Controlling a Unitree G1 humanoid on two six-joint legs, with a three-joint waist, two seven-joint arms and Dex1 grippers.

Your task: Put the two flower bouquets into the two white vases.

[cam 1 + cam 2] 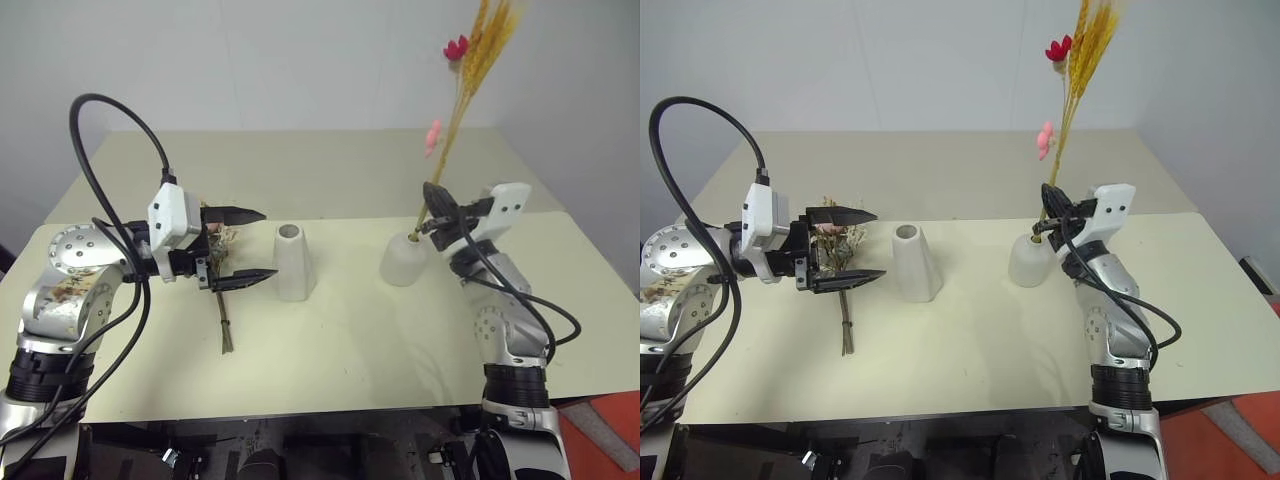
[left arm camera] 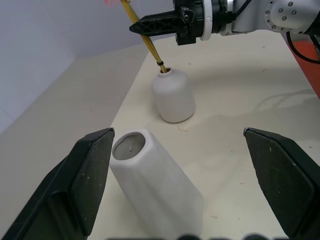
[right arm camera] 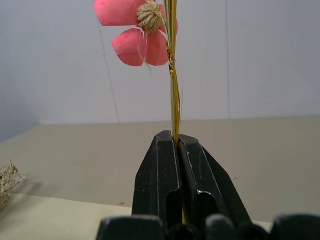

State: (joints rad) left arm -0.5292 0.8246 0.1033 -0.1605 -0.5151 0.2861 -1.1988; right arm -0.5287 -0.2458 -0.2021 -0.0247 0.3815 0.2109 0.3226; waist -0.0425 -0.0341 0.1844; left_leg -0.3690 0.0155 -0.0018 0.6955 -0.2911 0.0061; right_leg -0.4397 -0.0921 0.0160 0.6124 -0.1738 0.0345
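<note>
The thin yellow-orange grass spray (image 1: 470, 90) was clamped by the right gripper (image 1: 436, 207), stems inside the squat white vase (image 1: 403, 259); the left gripper (image 1: 243, 246) was held agape beside the tall tapered white vase (image 1: 293, 262).

Head stereo pair overlooks table (image 1: 330, 350); wrist cameras sit close.

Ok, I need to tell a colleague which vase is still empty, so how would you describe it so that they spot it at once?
Start from the pale table and look near its middle, between the two grippers. There stands the taller vase, a matte white tapered cone with an open, empty mouth. Its neighbour, the squat rounded vase, already has the thin yellow-orange spray in it.
</note>
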